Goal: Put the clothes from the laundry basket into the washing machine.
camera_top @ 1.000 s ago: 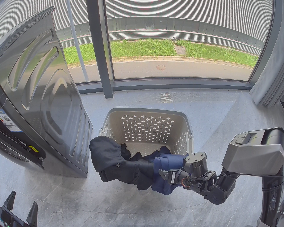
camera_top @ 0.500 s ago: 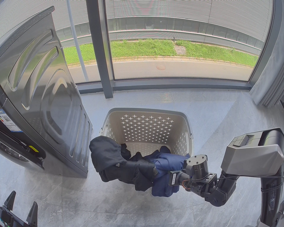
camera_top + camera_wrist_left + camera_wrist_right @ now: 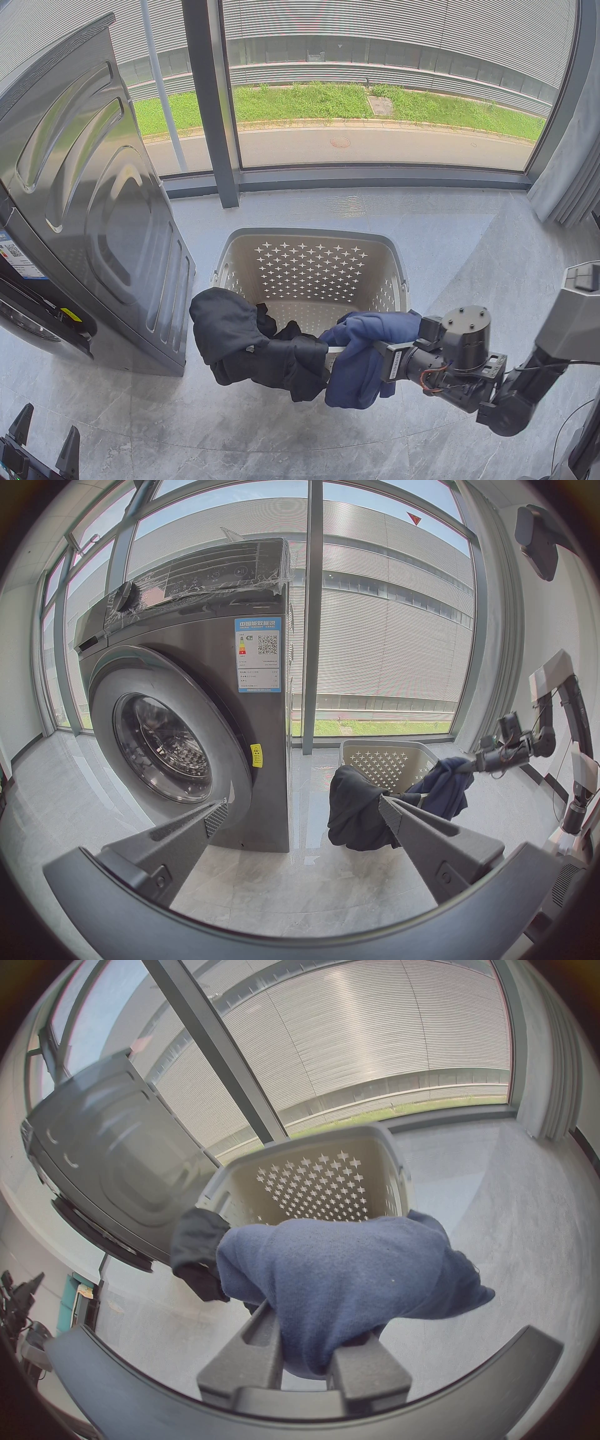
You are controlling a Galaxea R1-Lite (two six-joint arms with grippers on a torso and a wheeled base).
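Note:
A beige laundry basket point(image 3: 312, 233) stands on the floor to the right of the dark grey washing machine point(image 3: 81, 206). My right gripper point(image 3: 370, 347) is shut on a blue garment point(image 3: 362, 369), held up over the basket's near rim; the cloth drapes over the fingers point(image 3: 250, 1350). A black garment point(image 3: 250, 347) hangs over the same rim at its left corner. My left gripper point(image 3: 47, 432) is open, low beside the machine's front, with nothing between its fingers. From the left wrist, the machine's round door point(image 3: 162, 749), the basket point(image 3: 387, 747) and both garments show beyond the open gripper point(image 3: 303, 805).
A floor-to-ceiling window with a grey pillar point(image 3: 212, 100) runs behind the basket. A curtain point(image 3: 572, 169) hangs at the far right. Bare tiled floor point(image 3: 250, 431) lies in front of the basket and to its right.
The right gripper has lifted, pulling the blue garment up. The left gripper has not moved.

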